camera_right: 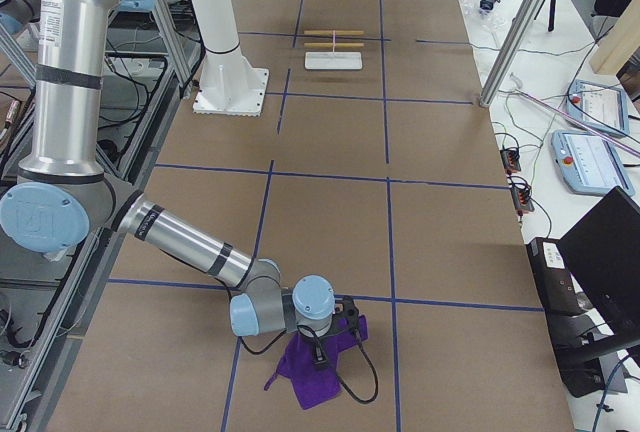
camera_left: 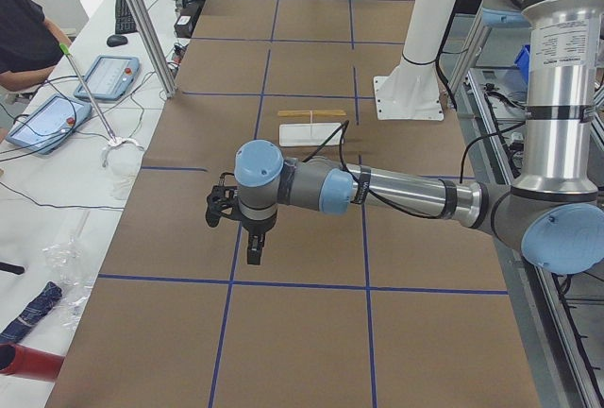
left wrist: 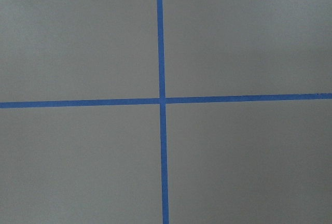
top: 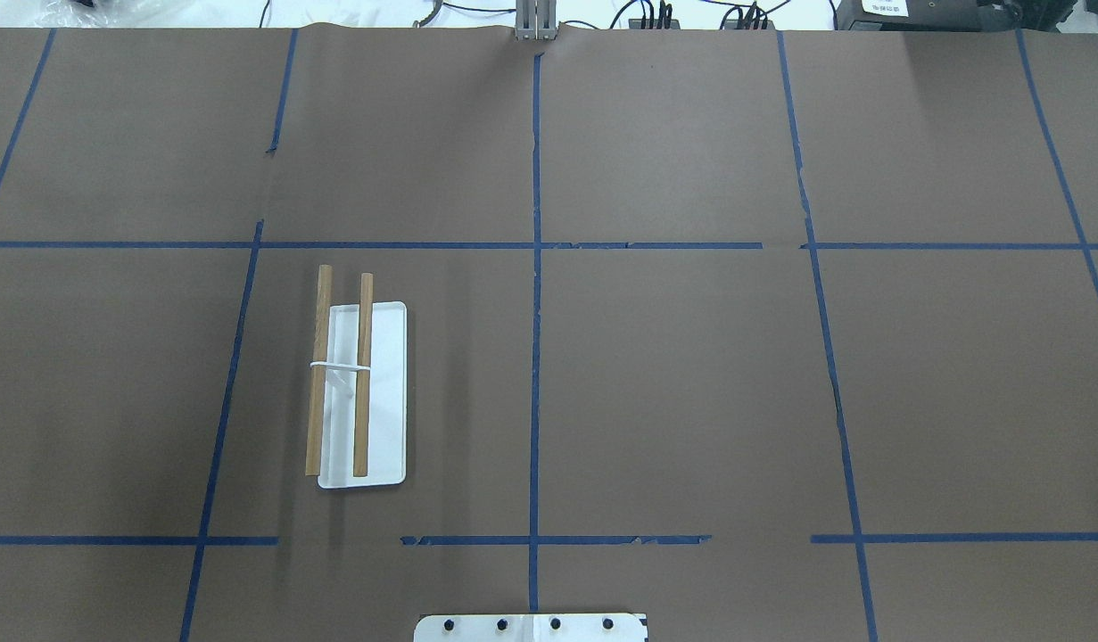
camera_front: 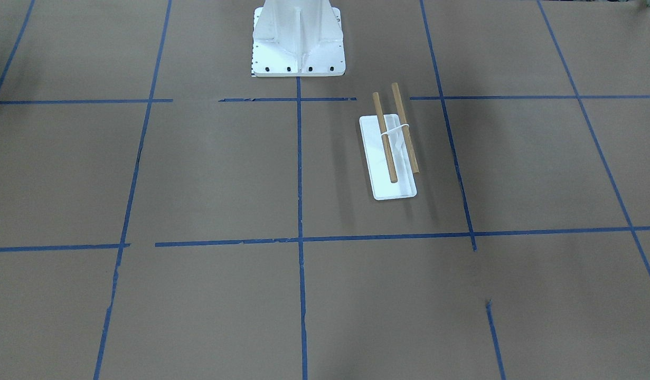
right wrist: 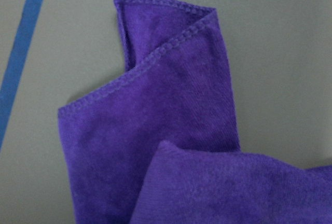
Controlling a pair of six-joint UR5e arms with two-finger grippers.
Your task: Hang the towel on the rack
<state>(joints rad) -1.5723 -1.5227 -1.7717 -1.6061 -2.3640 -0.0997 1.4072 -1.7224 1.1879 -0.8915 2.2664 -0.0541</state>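
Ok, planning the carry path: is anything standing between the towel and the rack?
Nothing visible. Between the purple towel and the rack lies only bare taped table; the white pedestal stands off to the side of that line.

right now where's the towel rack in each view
Front-facing: rack right of centre, below-right of the white pedestal.
Overhead: rack left of centre, up-left of the pedestal.
Exterior left: rack upper middle, left of the pedestal.
Exterior right: rack top centre, right of the pedestal.
Left wrist: not in it.
Right wrist: not in it.
Shared landmark: the pedestal.
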